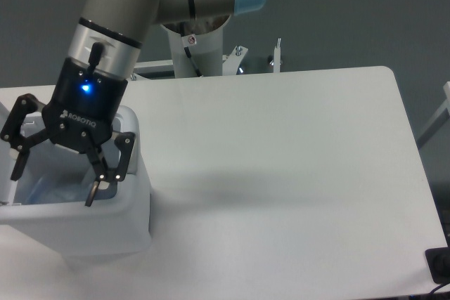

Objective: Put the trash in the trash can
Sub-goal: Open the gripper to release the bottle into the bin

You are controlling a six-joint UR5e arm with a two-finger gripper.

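Note:
The trash can is a white boxy bin standing open at the table's left front. My gripper hangs over its opening, open, its black fingers spread wide with nothing between them. Inside the bin, below the fingers, lies a pale bluish clear shape, the bottle piece of the trash, partly hidden by the gripper and the bin's front wall. The rest of the bin's inside is blocked by the gripper body.
The arm's base and metal brackets stand at the table's back edge. The white table stretches to the right of the bin. A dark object sits off the table at the bottom right.

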